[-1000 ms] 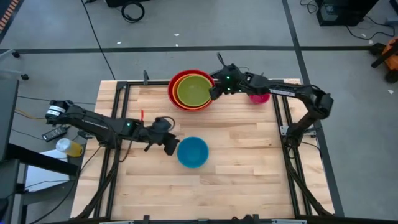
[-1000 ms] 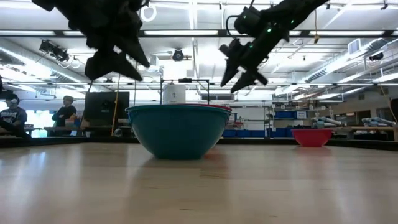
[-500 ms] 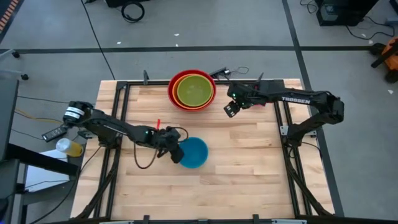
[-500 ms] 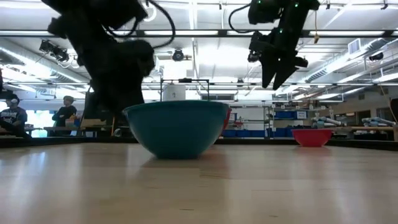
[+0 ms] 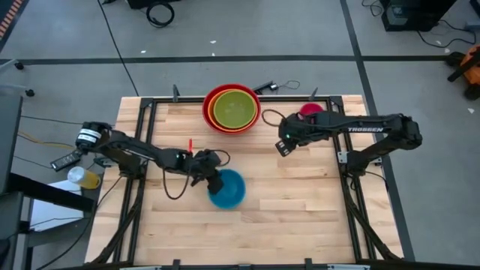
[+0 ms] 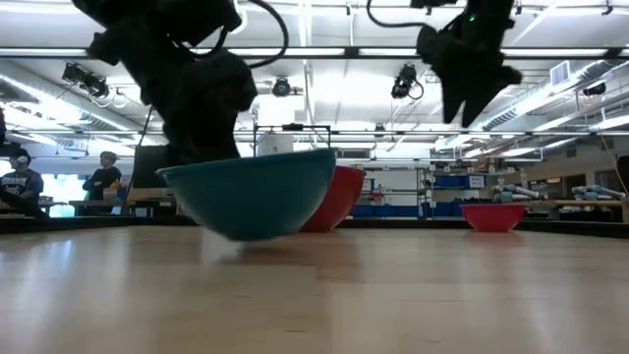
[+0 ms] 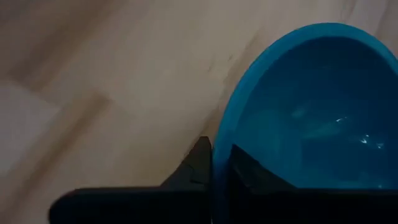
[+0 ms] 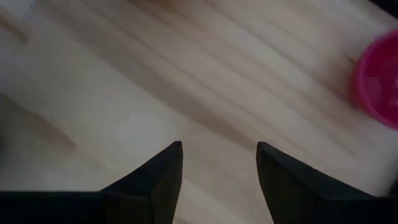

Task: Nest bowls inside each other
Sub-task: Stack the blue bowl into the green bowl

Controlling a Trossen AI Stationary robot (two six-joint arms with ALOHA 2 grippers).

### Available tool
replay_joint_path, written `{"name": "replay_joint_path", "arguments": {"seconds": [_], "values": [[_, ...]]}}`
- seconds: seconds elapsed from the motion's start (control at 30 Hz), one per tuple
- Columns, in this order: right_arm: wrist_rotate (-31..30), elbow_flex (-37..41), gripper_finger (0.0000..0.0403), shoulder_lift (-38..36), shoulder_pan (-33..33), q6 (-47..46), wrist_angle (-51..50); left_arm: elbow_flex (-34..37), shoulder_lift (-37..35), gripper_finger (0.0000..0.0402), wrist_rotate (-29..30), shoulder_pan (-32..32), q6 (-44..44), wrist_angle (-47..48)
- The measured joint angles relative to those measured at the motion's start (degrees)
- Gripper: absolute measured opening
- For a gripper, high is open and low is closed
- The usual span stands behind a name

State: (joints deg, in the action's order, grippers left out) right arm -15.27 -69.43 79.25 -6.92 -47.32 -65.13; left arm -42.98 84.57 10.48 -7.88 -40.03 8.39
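Observation:
The blue bowl (image 5: 229, 188) sits tilted on the wooden table (image 5: 300, 202), left of its middle. My left gripper (image 5: 211, 178) is shut on the bowl's left rim. At the far middle the red bowl (image 5: 209, 112) holds the orange bowl (image 5: 216, 96), which holds the green bowl (image 5: 235, 109). The small pink bowl (image 5: 310, 110) rests upright at the far right. My right gripper (image 8: 219, 155) hangs open above bare wood between the stack and the pink bowl (image 8: 379, 81), holding nothing. My left gripper pinches the blue bowl's rim (image 7: 222, 140) on the side toward the table's left, one finger (image 7: 245, 174) inside the bowl and one finger (image 7: 200, 163) outside. The fingers slant down from the left. The bowl (image 6: 251, 197) sits tilted, its right rim higher.
A small red object (image 5: 190, 142) is attached to my left arm. Black frame rails (image 5: 146, 135) run along the table's left and right sides. Bare wood lies open toward the near edge. People stand far off in the room (image 6: 98, 177).
My left gripper has come down and shut on the blue bowl's left rim; the bowl has tipped and shifted slightly toward the near left. My right gripper has swung away from the stacked bowls toward the right and near side, staying open.

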Motion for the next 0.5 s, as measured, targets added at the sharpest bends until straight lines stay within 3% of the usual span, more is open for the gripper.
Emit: {"name": "replay_joint_path", "arguments": {"seconds": [0.23, 0.5], "values": [[-1.67, 0.00, 0.0192, -3.95, 4.76, -6.14, -5.00, -1.35, -6.33, 0.0010, -0.85, 7.81, 8.80, 1.70], [-8.26, 0.00, 0.0190, -10.03, 4.61, -8.24, -6.91, -11.80, -7.38, 0.0010, -0.73, 22.01, 19.90, 1.32]]}}
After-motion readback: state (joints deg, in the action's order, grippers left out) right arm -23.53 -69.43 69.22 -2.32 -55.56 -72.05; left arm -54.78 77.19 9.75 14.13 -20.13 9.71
